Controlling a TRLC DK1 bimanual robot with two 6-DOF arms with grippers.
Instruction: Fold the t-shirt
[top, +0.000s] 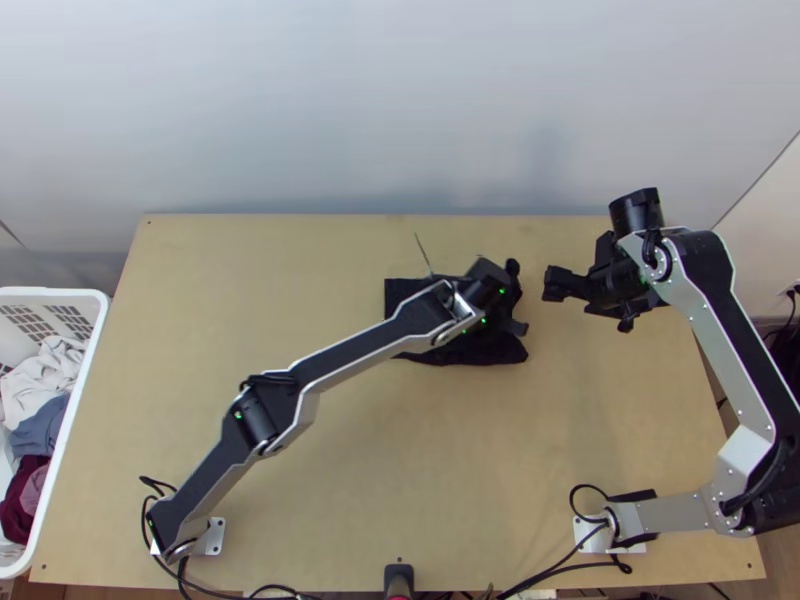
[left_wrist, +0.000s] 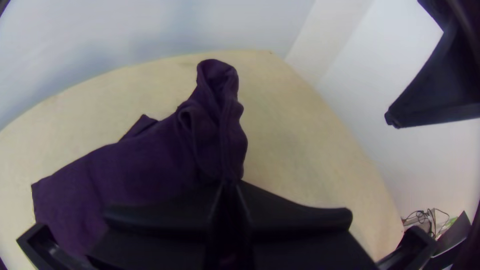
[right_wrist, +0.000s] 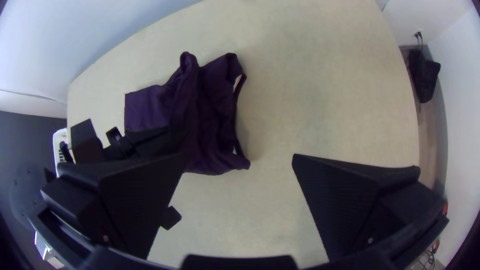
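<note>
In the top view, the t-shirt (top: 495, 350) lies dark and compact on the wooden tabletop (top: 300, 500), beyond the middle and toward the right, partly hidden beneath the left arm (top: 350, 358). Its left part is fairly flat with straight edges, while its right part is bunched. The left arm reaches diagonally across, and its claw (top: 505, 322) is down at the bunched right part. The right arm (top: 735, 335) bends up along the right side, with its claw (top: 556, 284) held well apart from the cloth, to its right. Off the tabletop's left edge stands a white basket (top: 50, 292) holding pale garments (top: 45, 380), a blue one (top: 40, 432) and dark red ones (top: 22, 500).

In the left wrist view, the t-shirt looks deep purple. The left claw (left_wrist: 230, 186) has its two wide fingers brought together, pinching a ridge of the bunched cloth; beyond the tips, loose folds rise into a rounded loop, and a smoother part spreads off to one side. Part of the right claw hangs apart from the cloth.

In the right wrist view, the right claw (right_wrist: 239, 157) is spread wide, with nothing between its fingers. Farther off, the left claw meets the cloth between the smoother part and the bunched part, whose right edge gapes open.
</note>
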